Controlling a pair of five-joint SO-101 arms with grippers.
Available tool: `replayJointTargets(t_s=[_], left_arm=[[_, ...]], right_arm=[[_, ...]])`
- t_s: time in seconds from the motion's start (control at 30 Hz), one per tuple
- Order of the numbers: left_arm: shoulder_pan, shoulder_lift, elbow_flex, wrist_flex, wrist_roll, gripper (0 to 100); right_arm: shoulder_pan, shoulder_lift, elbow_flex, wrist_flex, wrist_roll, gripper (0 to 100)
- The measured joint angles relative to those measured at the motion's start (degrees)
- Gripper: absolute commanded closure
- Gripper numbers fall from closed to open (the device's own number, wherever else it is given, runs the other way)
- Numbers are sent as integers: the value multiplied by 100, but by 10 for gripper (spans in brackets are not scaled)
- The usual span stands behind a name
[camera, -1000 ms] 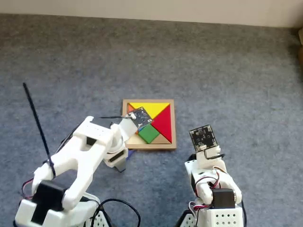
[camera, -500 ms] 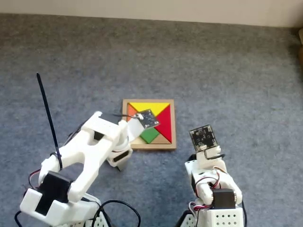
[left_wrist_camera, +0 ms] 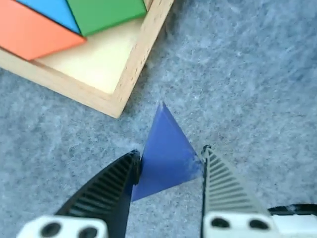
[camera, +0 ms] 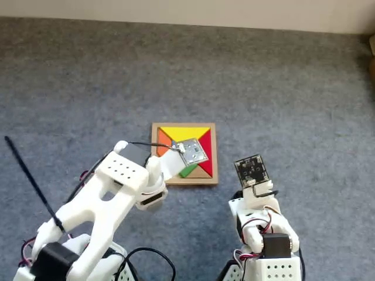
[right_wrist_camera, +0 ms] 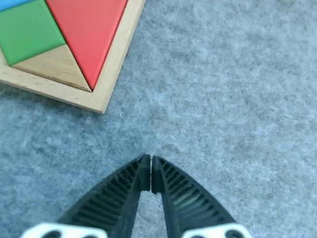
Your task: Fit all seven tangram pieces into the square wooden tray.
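1. The worktop (camera: 281,88) is covered all over in grey carpet-like fabric.
2. The square wooden tray (camera: 214,158) lies flat on it, near the middle.
3. The blue triangle (left_wrist_camera: 166,156) is just beside one tray corner, not touching it. Whether it touches the fabric cannot be confirmed.

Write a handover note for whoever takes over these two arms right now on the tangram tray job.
Left gripper: shut on the dark blue triangle, over the carpet just off a tray corner.
Right gripper: shut, empty, over carpet near the wooden tray.
Done: yellow triangle, red triangle, green square, orange piece and light blue piece sit in the tray.
Left: seat the dark blue triangle, likely in the bare slot at that corner.
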Motion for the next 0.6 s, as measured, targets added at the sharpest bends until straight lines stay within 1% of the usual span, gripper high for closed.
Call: replayJointTargets(t_s=[0.4, 0.6], left_arm=[[316, -26, -835, 18, -26, 947], [308, 844, -1442, 18, -26, 947]], right_arm=[[0, 0, 0, 0, 0, 974], [0, 0, 0, 0, 0, 974]])
